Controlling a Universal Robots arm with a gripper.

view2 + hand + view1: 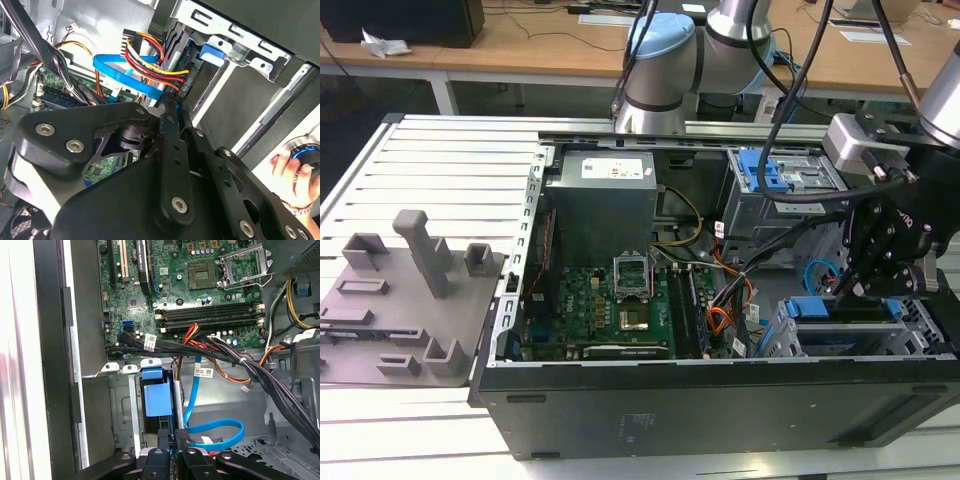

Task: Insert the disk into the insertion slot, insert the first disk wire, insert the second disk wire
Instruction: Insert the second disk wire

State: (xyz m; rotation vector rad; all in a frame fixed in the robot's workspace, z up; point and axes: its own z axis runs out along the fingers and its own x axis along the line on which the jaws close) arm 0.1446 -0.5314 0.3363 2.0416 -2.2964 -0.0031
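The disk, in its blue carrier (157, 399), sits inside the insertion slot (125, 405), the grey metal cage at the case's front corner (790, 338). A bundle of red, yellow and black wires (150, 60) ends in a dark plug (183, 85) against the disk's end. The second disk wire (220, 432), a flat light-blue loop, runs to a small dark plug (181, 434) between my fingers. My gripper (173, 441) is shut on that plug right behind the disk. In the second wrist view my gripper (172, 106) shows close beneath the wired plug. In the exterior view my gripper (855, 290) hangs over the cage.
The open computer case (720, 400) holds the motherboard (610, 310), power supply (600, 200), black cable bundles (260, 375), an orange flat cable (720, 320) and another cage with a blue latch (765, 175). A grey fixture plate (400, 290) lies at the exterior view's left. A person's hand (292, 175) is outside the case.
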